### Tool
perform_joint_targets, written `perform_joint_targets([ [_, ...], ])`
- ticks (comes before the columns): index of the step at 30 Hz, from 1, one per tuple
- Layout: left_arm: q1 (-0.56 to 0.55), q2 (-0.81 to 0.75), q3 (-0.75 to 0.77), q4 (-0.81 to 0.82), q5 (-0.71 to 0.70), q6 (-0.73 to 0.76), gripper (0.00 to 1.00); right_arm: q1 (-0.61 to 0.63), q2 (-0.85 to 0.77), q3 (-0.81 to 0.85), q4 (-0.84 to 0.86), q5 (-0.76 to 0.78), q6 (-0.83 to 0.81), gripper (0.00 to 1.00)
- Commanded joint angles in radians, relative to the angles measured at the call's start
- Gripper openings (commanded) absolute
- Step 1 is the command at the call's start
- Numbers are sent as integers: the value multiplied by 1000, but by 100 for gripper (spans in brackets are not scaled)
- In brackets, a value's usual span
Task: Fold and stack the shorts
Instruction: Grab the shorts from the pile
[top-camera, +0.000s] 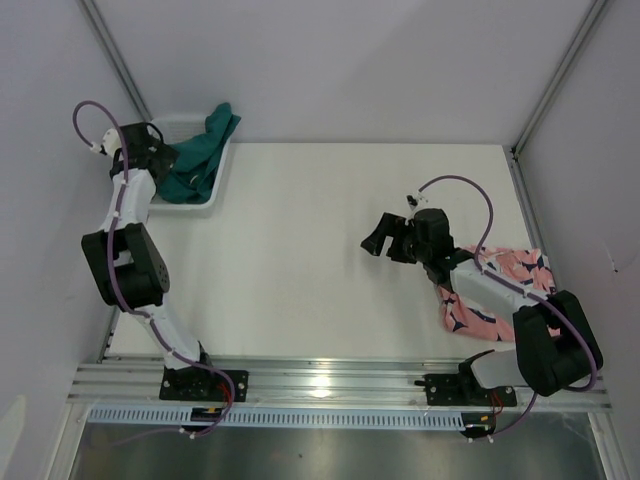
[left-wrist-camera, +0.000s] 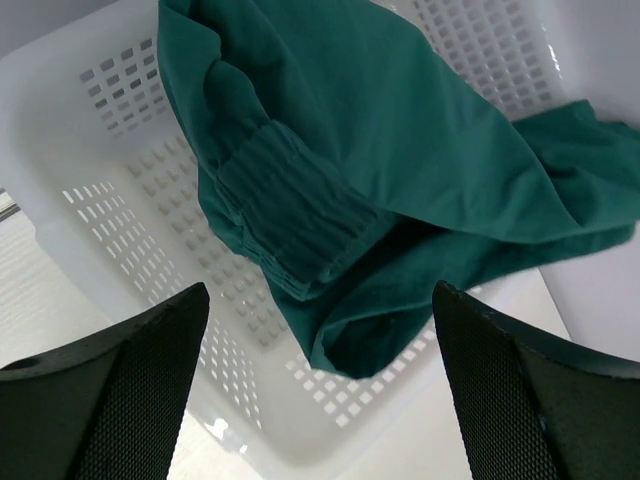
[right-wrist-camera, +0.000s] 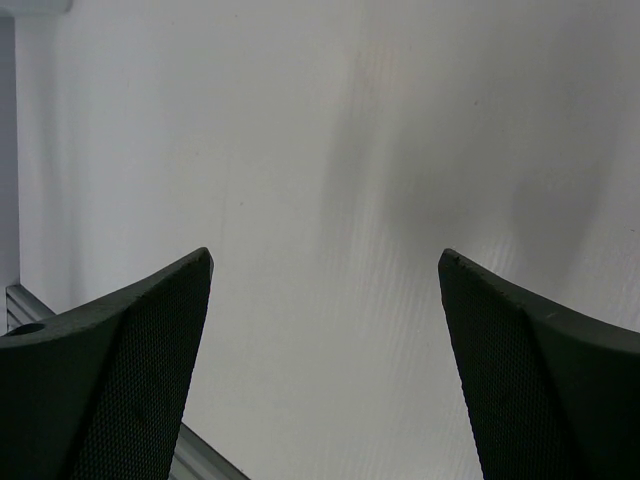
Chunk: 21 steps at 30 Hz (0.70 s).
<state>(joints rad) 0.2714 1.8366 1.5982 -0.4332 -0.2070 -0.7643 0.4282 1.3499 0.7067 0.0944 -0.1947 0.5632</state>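
Left gripper spread wide, teal shorts just below

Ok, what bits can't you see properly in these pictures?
1. Pink shark shorts: top view, the right arm lies across them, so their full shape is hidden; neither wrist view shows them.
2. Green shorts: left wrist view, cut off by the top and right edges; top view, partly behind the left arm.
3. White basket: top view, its inside is covered by the green shorts and left arm.

Right hand, dark fingers spread wide, over white table, metal rail at lower left
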Motion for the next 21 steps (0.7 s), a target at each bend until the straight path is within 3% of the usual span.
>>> perform_joint_targets([
  [1,5,42,63,8,-64,-64,93,4,37,-4,73,-25,-11,94],
  [6,5,105,68,65,-63,-116,86,7,81,-6,102,-55,-3,94],
  [9,3,138,65,100,-74,-150,69,6,84,-12,107,-60,-3,94],
  [10,3,138,45,128,-75,-156,47,7,81,-15,107,-60,-3,94],
  [12,0,115,28,158,-75,-168,20,7,80,-18,105,-57,-8,94],
  [13,-4,99,-44,209,-74,-177,0,4,77,-18,99,-52,-9,94],
  [16,-40,9,-150,309,-81,-196,0,0,71,-18,97,-54,-11,94],
  [17,-53,-22,-256,338,-83,-204,0,0,68,-18,97,-54,-9,94],
  [21,-205,-281,-544,673,-187,-198,0,0,49,-19,93,-60,-5,94],
])
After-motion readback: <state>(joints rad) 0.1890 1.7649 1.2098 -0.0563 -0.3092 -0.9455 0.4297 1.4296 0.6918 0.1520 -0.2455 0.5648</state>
